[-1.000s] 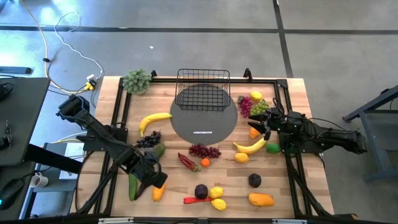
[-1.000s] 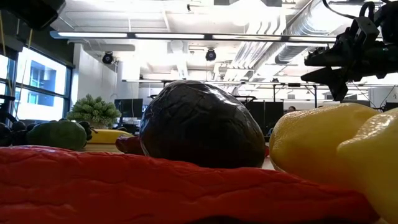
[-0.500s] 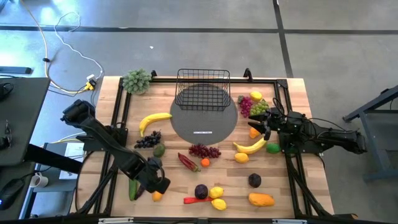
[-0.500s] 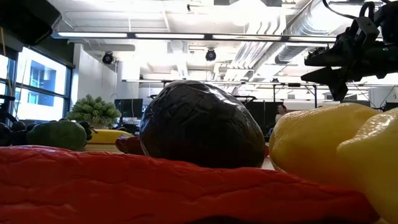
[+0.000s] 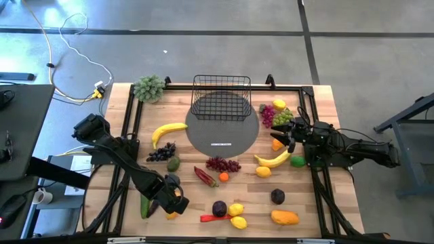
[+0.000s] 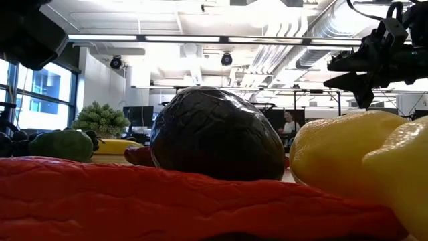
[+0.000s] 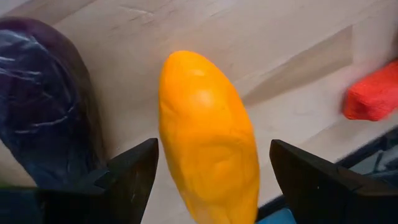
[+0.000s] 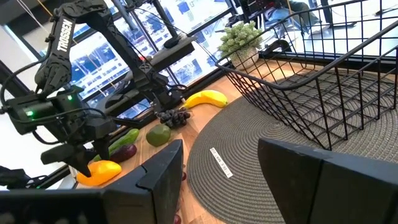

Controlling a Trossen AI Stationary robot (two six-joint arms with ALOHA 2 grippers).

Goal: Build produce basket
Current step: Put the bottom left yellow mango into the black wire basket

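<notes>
**Left tool over an orange fruit, basket empty on the mat**

From above, the small black wire-mesh basket (image 5: 221,97) sits on the far edge of the flat grey round mat (image 5: 222,130) and holds nothing. My left tool (image 5: 173,201) is down at the near left of the mat, over a small orange oval toy fruit (image 5: 173,211) lying on the wooden worktop (image 5: 305,203). My right tool (image 5: 290,137) hangs just right of the mat, above a yellow toy banana (image 5: 272,160); the rest of the produce lies scattered around the mat.

At worktop level, a dark glossy plum (image 6: 215,134) fills the middle, behind a red chilli (image 6: 167,201), with my right tool (image 6: 351,70) raised above a yellow lemon (image 6: 334,150).

My left wrist shows my fingers (image 7: 134,174) spread wide either side of the orange fruit (image 7: 208,137), not yet gripping it, a dark purple eggplant (image 7: 43,106) just beside.

My right wrist shows my fingers (image 8: 161,171) partly open and empty, facing the basket (image 8: 311,93).
</notes>
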